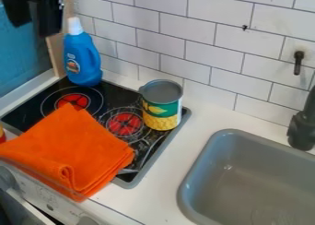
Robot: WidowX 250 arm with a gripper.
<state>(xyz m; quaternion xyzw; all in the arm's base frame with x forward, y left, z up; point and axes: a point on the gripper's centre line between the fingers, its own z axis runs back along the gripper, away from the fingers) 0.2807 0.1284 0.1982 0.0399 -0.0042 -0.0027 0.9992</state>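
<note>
At the top left corner hangs the black gripper (48, 14), above and to the left of the blue bottle, apart from it. The blue bottle (82, 58) with a white cap stands upright at the stove's back corner. A green and yellow can (162, 109) with a grey top stands upright on the stove's right side. The folded orange cloth (71, 152) lies across the stove's front left part and over its front edge.
The black stove top (144, 148) has red burner marks. A grey sink (265, 182) is at the lower right, with a black faucet (301, 129) at its back. White tiled wall (203, 35) runs behind. Part of a red object (2, 135) shows at the left edge.
</note>
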